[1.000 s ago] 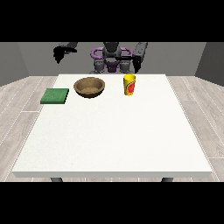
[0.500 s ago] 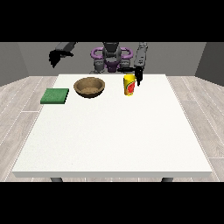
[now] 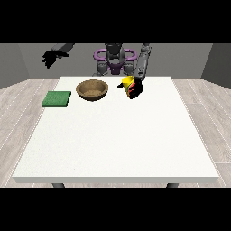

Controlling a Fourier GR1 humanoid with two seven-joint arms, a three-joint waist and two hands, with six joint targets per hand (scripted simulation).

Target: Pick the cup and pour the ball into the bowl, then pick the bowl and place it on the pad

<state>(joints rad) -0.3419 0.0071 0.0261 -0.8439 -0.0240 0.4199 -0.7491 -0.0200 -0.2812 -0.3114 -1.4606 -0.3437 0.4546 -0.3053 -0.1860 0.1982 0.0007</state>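
Front view: my hand at the view's right [image 3: 136,88] is wrapped round the yellow cup [image 3: 128,84], which is tilted with its mouth toward the left, just right of the wooden bowl [image 3: 92,89]. The ball is not visible; I cannot tell whether it is in the cup. The bowl rests on the white surface [image 3: 117,135] near the far edge; the green pad [image 3: 57,99] lies left of it, apart. My hand at the view's left [image 3: 52,58] hangs raised beyond the surface's far left corner, grasping nothing, fingers released.

Risk, as I judge it: the cup mouth appears short of the bowl rim, so further tilt here could send the ball onto the surface and rolling away.
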